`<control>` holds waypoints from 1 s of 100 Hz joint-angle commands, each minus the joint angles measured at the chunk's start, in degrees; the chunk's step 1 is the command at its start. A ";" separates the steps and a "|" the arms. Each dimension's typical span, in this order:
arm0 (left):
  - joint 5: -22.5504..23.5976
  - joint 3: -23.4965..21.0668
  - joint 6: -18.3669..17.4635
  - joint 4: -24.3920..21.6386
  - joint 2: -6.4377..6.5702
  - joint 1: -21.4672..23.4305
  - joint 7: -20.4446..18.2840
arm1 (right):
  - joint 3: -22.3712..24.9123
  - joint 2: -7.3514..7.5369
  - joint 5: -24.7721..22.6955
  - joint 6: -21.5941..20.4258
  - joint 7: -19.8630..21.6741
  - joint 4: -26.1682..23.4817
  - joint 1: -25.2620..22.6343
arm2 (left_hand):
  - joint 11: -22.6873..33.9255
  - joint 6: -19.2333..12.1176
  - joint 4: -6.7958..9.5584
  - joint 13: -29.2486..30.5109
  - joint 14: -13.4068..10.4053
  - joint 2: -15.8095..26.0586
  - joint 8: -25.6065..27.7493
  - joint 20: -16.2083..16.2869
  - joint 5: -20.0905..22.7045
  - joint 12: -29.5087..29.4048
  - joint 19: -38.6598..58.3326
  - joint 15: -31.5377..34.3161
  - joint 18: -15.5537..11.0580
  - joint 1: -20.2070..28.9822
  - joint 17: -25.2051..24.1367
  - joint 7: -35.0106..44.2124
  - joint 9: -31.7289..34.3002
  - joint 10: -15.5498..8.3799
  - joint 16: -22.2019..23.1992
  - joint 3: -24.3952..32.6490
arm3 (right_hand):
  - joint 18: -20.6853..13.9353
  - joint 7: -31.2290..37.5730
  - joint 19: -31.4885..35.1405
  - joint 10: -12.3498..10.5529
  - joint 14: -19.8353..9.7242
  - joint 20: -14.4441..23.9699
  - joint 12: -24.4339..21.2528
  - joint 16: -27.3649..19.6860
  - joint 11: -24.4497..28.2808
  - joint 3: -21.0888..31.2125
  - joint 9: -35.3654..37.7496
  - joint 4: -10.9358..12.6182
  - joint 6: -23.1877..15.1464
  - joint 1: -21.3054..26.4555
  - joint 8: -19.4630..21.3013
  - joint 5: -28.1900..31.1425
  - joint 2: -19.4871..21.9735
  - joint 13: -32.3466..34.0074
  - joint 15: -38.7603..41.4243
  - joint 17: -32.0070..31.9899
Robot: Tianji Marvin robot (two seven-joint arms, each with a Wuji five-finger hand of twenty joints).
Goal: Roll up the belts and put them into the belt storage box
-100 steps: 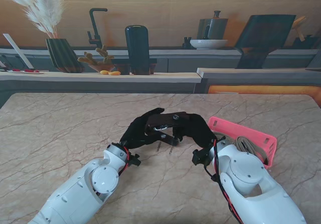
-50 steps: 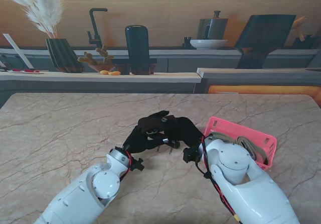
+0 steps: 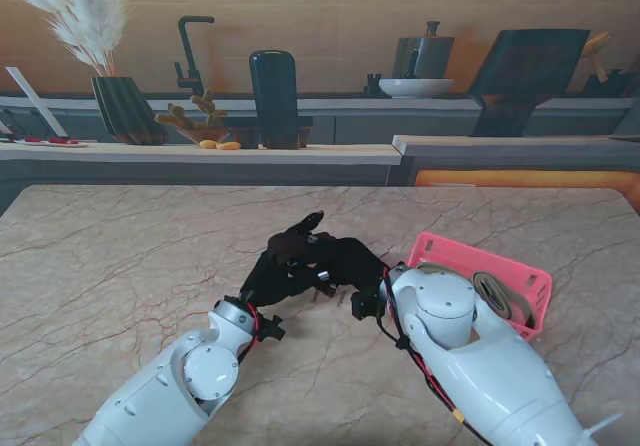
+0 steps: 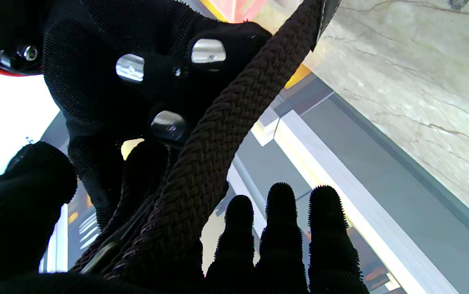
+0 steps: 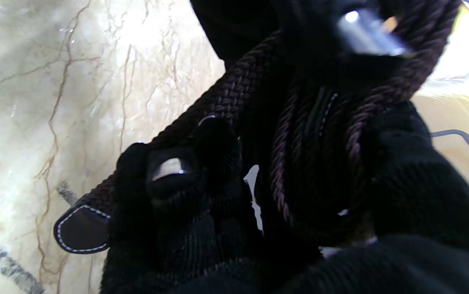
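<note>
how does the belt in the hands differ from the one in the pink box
The dark brown braided belt is held off the table between the left hand and the right hand; the tan belt lies in the pink belt storage box. The brown one is only partly coiled, its leather tip hanging loose; the tan one looks fully rolled. Both are coiled belts.

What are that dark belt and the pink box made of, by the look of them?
The belt looks like braided cord or woven fabric in dark brown: the plaited strands show plainly. Its tip seems to be smooth leather or imitation leather with pale stitching round the edge. The pink box looks like matte moulded plastic, with slots cut in its wall.
</note>
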 commanded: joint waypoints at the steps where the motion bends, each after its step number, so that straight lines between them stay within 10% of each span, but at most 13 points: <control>1: 0.27 0.48 -0.48 -1.88 -1.16 0.28 0.35 | -1.51 -1.04 -1.23 1.04 -0.48 0.94 0.17 | 0.91 -1.62 -0.67 -1.23 -2.17 2.67 1.45 -1.01 -1.05 -0.48 1.04 0.69 -2.46 0.61 -0.71 -3.13 -1.46 -1.63 -0.22 -2.58 | -3.11 3.83 8.18 4.61 -3.15 3.51 0.57 0.59 1.06 9.62 -1.36 2.52 -9.82 9.22 -1.08 3.64 3.84 0.73 1.68 0.23; 30: 0.85 0.24 0.71 -2.37 -1.34 0.71 1.74 | -4.17 -1.33 -4.52 1.39 -1.60 2.10 1.57 | 2.78 -0.50 2.23 -0.86 -2.37 8.96 4.14 -0.99 -0.66 -0.35 4.29 2.49 -2.17 13.22 -0.85 -0.95 -0.50 -1.97 -0.21 -11.51 | -0.73 -1.89 -6.48 2.72 -0.44 -3.24 -7.98 -7.57 -13.16 16.37 -9.93 1.68 -6.17 1.35 1.23 -2.09 -2.92 -9.77 -18.22 -7.37; 46: 0.01 -0.41 1.31 -3.44 -1.82 1.64 3.23 | -5.02 -1.15 -9.83 3.33 -3.83 0.96 1.42 | 5.85 0.33 5.05 2.00 -3.73 19.74 8.99 -0.79 -0.33 -0.62 8.48 4.85 -1.63 31.52 0.49 19.54 4.50 -4.79 -0.87 -25.53 | 1.08 -15.47 -9.95 3.78 1.01 -4.24 -9.18 -9.36 -15.47 18.39 -12.24 6.25 -2.19 -9.80 11.49 0.37 -2.39 -12.25 -21.99 -8.81; 63: -0.44 -0.84 1.76 -4.44 -1.85 2.30 3.46 | -5.25 -1.40 -12.37 4.88 -6.00 0.59 1.27 | 9.81 -1.26 3.11 8.67 -4.30 18.00 8.99 0.53 7.80 0.50 11.34 7.78 -0.79 45.75 3.30 32.42 17.29 -5.39 -1.86 -24.20 | 1.41 -17.09 -9.92 4.80 2.13 -4.43 -9.32 -9.53 -15.57 13.40 -12.40 6.00 -0.85 -13.69 13.13 0.64 1.68 -12.72 -22.00 -9.28; 70: 0.02 -0.73 2.11 -4.35 -1.69 2.12 3.26 | -5.00 -1.45 -11.90 5.75 -6.03 0.22 1.14 | 9.82 -1.86 3.99 12.28 -3.54 19.98 8.08 1.08 10.68 3.45 12.62 9.78 -0.23 58.57 4.84 35.52 22.35 -4.67 -1.83 -37.28 | 1.56 -17.40 -9.70 5.45 2.82 -4.33 -9.34 -9.44 -15.49 12.48 -12.37 5.76 -0.21 -13.74 13.32 0.97 2.28 -13.00 -21.76 -9.87; 100: -0.61 -1.06 4.75 -4.20 -1.48 1.66 2.11 | -2.42 -0.02 -17.97 5.40 -6.69 -4.23 -1.73 | 14.55 -0.38 3.29 23.51 -0.02 21.76 8.24 2.94 16.91 5.02 17.68 17.79 0.29 59.59 11.09 40.19 35.05 -3.02 -0.44 -36.89 | 1.52 -14.63 -7.67 5.29 2.77 -5.09 -9.81 -10.25 -14.07 12.08 -10.12 5.01 -1.00 -1.96 11.16 2.18 2.03 -10.62 -20.39 -8.29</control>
